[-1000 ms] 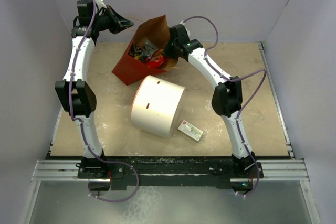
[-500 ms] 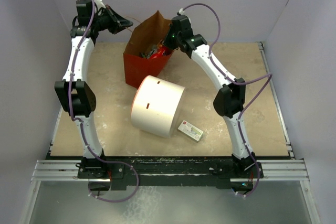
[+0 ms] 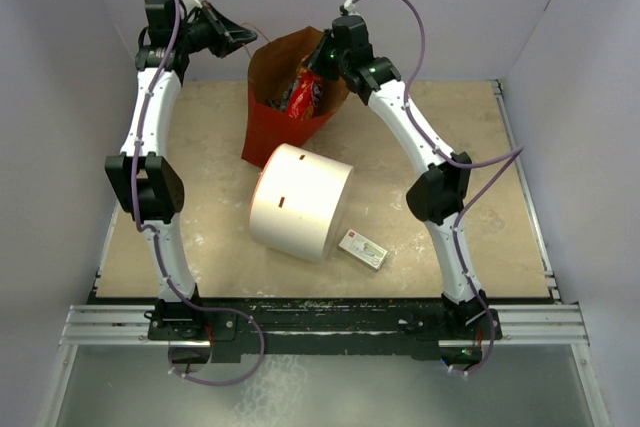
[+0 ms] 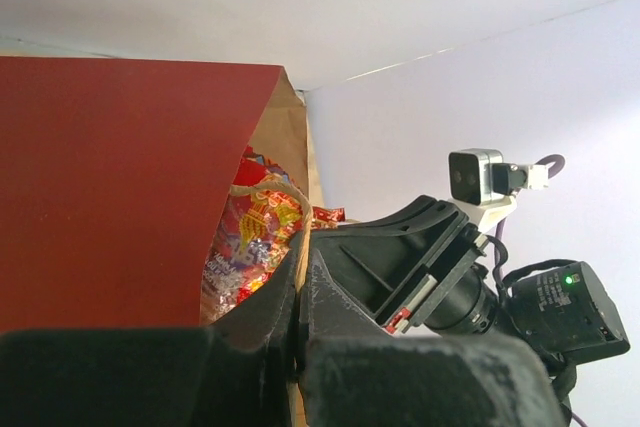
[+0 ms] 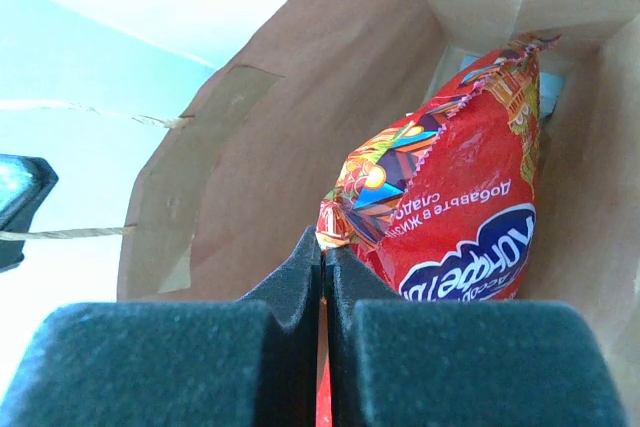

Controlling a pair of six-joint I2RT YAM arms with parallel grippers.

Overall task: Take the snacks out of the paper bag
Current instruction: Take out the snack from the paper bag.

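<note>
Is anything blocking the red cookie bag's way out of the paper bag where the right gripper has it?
Nothing visible. The right gripper is shut on a corner of the red cookie bag, and the mouth of the paper bag stands open around it, with the left gripper holding a handle.

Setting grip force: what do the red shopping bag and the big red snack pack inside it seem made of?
The red shopping bag looks like paper: matte red outside, brown kraft inside, creased folds. The big red snack pack is likely thin glossy plastic film: sheen, wrinkles, zigzag sealed edge.
</note>
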